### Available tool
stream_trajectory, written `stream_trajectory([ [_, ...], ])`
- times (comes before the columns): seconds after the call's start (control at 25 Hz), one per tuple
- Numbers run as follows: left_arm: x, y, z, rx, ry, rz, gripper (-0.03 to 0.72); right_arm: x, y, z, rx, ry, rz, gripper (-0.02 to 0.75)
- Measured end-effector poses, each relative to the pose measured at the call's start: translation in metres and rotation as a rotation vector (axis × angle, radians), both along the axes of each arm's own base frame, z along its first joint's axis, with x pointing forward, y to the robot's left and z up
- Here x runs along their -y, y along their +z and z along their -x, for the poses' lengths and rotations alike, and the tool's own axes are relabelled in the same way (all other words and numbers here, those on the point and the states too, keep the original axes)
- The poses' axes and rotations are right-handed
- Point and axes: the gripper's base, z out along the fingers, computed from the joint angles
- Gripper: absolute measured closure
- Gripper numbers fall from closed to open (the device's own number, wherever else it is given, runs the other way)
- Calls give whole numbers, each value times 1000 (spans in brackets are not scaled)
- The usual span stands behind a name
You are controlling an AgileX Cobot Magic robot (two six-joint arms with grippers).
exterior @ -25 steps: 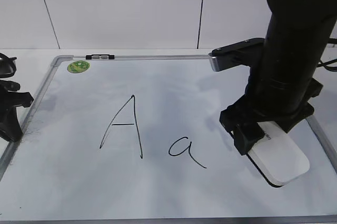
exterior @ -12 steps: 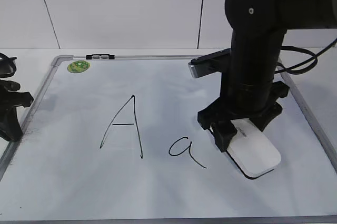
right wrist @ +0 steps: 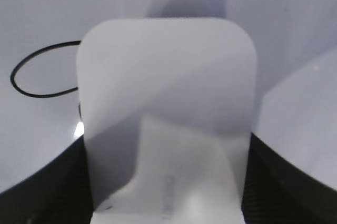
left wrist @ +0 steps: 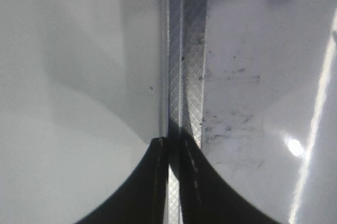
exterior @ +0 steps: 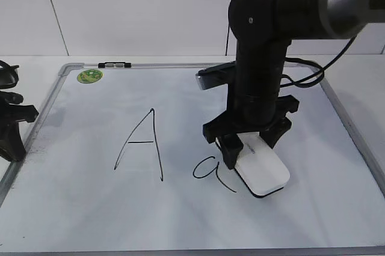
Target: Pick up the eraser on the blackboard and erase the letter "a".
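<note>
White eraser point(exterior: 262, 173) in the right hand point(exterior: 248, 149) nears the letter "a" point(exterior: 210, 172).

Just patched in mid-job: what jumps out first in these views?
The big black right arm dominates the middle of the blackboard, its right gripper clamped on the white eraser, which hovers near the tail of the letter "a". Left of that stands a taller capital "A". The left gripper is shut, parked over the board's left frame edge.
</note>
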Motion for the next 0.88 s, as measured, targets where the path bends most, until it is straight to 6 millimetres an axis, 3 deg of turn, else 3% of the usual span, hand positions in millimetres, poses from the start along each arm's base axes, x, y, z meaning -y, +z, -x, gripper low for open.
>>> stream_trajectory([
  [0.24, 0, 0, 0, 0, 0, 0, 655, -3, -22, -4, -49, 3, 19, 210],
  [0.52, 0, 0, 0, 0, 0, 0, 655, -9, -25, -2, -60, 19, 26, 210],
  [0.88, 0, 0, 0, 0, 1, 1, 655, -33, -26, 12, -44, 104, 36, 210],
])
